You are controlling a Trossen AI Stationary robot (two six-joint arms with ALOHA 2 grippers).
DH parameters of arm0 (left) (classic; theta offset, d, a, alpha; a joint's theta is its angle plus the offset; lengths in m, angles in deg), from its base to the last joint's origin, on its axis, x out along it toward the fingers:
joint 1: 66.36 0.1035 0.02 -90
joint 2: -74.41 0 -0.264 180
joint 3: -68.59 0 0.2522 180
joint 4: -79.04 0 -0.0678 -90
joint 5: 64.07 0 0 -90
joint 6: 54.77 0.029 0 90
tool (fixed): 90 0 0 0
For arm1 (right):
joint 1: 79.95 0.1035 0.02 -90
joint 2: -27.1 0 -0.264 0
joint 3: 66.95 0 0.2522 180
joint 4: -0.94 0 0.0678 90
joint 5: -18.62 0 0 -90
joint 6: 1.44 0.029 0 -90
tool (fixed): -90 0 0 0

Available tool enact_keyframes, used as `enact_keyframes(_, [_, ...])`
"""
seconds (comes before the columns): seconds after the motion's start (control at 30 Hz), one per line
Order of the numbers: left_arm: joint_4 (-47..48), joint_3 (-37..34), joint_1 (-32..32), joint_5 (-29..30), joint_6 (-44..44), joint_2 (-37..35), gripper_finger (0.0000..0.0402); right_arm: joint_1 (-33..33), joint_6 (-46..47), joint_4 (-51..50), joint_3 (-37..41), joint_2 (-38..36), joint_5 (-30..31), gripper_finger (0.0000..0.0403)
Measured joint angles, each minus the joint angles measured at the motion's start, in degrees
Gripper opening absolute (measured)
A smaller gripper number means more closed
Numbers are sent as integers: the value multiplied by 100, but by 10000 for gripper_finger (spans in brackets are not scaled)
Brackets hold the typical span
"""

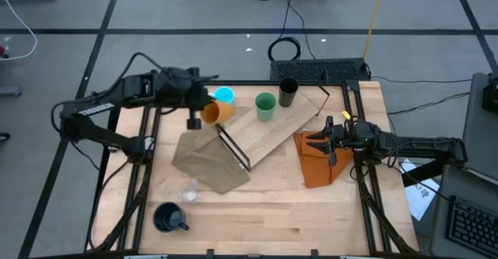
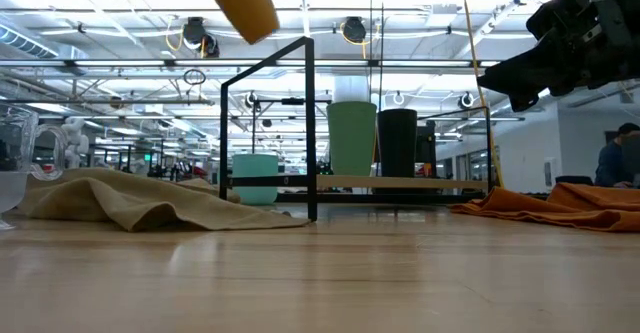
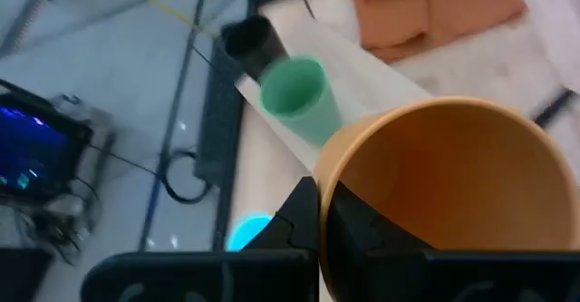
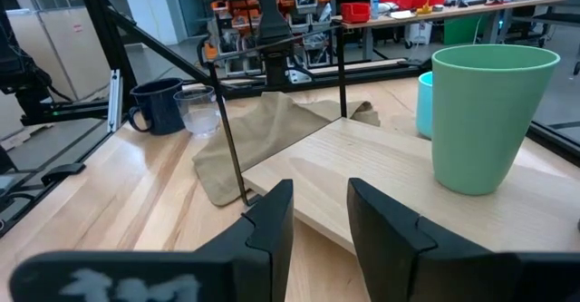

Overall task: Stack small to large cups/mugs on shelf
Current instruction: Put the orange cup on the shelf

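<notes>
Now:
Left gripper (image 1: 204, 113): clenched on orange cup (image 1: 218, 111), held tilted above the shelf (image 1: 276, 131) end.
Green cup (image 1: 265, 106): lies rightward of it.
Right gripper (image 1: 325, 141): parted, nothing held.

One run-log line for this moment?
left gripper: shut on orange cup, lifted | shelf: green cup, black tumbler | right gripper: open, idle

Bright overhead lighting; soft shadows; left wrist view blurred.
</notes>
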Motion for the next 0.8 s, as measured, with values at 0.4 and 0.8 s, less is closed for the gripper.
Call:
enact_keyframes(0.4, [-163,974,1087,-913,903,1385,2,0,2,-114,0,-2,-1,96])
enact_keyframes(0.8, [1037,1974,1424,-1244,1180,2639,2,0,2,-152,0,-1,-2,96])
